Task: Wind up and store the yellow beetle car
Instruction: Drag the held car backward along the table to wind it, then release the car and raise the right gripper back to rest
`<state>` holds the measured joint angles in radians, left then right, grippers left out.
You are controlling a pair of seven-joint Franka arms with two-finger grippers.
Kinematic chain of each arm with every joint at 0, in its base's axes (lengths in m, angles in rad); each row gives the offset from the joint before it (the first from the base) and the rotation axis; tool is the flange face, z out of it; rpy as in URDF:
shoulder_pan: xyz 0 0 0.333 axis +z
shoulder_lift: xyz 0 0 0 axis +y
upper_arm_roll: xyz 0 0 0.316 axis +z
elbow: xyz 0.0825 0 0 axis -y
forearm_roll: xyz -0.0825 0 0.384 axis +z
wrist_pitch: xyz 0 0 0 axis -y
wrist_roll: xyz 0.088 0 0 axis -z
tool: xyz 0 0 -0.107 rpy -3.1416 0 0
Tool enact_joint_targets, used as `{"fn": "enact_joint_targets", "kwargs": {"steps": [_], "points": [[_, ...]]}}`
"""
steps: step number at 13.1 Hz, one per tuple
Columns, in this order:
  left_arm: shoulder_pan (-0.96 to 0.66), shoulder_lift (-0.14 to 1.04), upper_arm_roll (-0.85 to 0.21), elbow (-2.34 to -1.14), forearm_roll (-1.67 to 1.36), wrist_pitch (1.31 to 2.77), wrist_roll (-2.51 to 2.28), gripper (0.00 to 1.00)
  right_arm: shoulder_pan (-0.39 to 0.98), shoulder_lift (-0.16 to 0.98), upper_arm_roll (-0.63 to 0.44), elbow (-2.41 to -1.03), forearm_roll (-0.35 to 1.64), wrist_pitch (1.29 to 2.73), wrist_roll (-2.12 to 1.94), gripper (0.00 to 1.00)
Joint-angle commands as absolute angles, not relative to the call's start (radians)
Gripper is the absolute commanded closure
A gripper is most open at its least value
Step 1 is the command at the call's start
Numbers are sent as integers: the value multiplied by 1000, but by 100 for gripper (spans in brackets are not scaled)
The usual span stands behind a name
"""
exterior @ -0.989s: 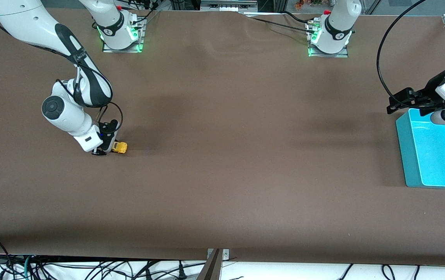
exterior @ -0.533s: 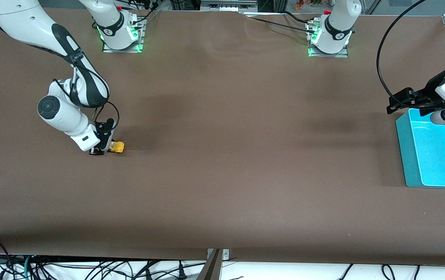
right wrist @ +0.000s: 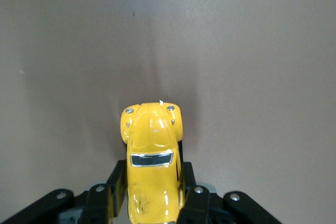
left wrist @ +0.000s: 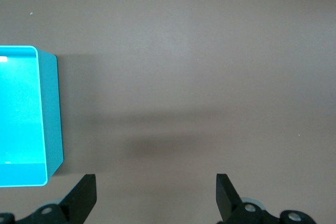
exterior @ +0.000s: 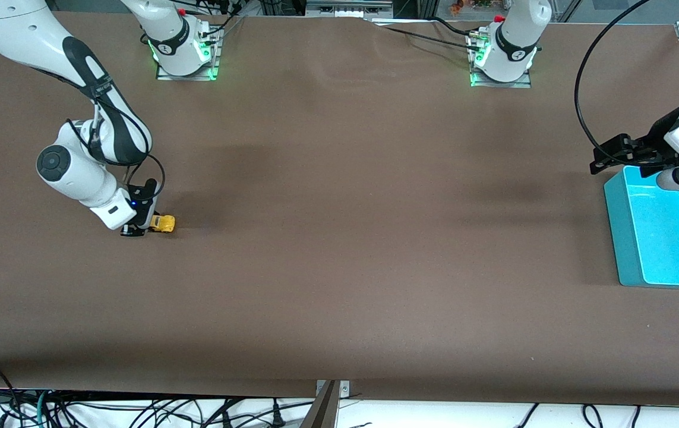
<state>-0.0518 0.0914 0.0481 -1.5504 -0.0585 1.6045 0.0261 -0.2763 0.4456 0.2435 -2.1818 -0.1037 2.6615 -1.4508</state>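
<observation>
Right end effector [exterior: 144, 228] clenched on the yellow beetle car [exterior: 164, 223], wheels pressed low on the worktop [exterior: 339, 238] at the right arm's end, likely so dragging winds its spring. Left end effector [left wrist: 155, 195] waits released beside the teal bin [exterior: 624, 238], probably the storage spot.

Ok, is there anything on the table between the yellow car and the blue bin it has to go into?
Nothing visible. The right tool is shut on the yellow beetle car at the right arm's end of the table, and only bare brown table shows between it and the teal bin. The left tool waits open over the bin's edge.
</observation>
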Motion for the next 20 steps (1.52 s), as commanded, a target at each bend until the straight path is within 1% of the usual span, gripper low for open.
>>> {"fn": "enact_joint_targets", "kwargs": {"steps": [1, 7, 16, 18, 19, 20], "points": [[-55, 94, 49, -1540, -63, 1606, 21, 0, -328, 453, 255, -2212, -118, 2681, -1520, 67], [-55, 94, 49, -1540, -63, 1606, 20, 0, -408, 453, 255, -2212, -118, 2678, -1627, 67], [-57, 97, 49, -1517, -63, 1606, 20, 0, -474, 454, 255, -2212, -117, 2675, -1703, 66], [-57, 97, 49, -1517, -63, 1606, 20, 0, -476, 454, 255, -2209, -117, 2675, -1697, 59], [-57, 97, 49, -1517, -63, 1606, 20, 0, -474, 453, 256, -2207, -115, 2674, -1692, 43], [-57, 97, 49, -1517, -63, 1606, 20, 0, -474, 453, 256, -2204, -114, 2672, -1690, 34]]}}
